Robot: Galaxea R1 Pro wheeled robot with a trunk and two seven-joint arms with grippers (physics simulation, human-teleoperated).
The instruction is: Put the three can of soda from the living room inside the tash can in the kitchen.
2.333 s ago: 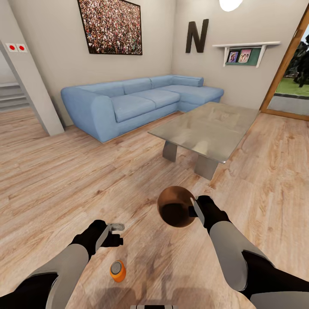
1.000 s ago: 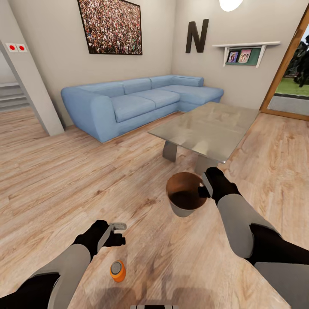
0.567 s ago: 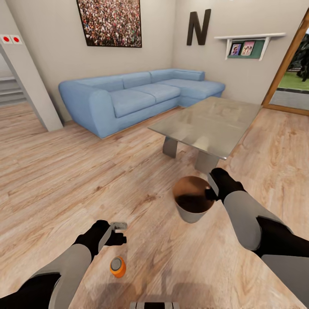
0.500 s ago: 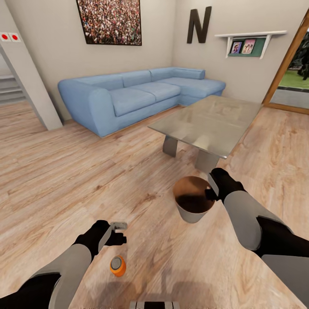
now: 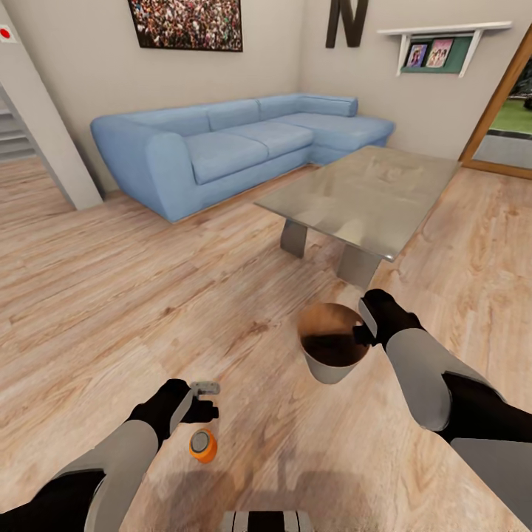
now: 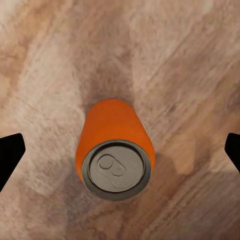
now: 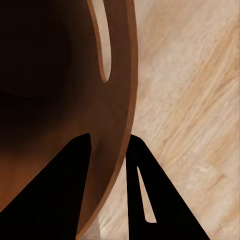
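One orange soda can stands upright on the wood floor, directly under the left tool, whose fingers are spread wide and touch nothing. The right tool, arm stretched forward, pinches the rim of the one trash can, grey outside and coppery inside, just before the glass-topped surface and blue sofa.

Upright orange can; tilted bin.
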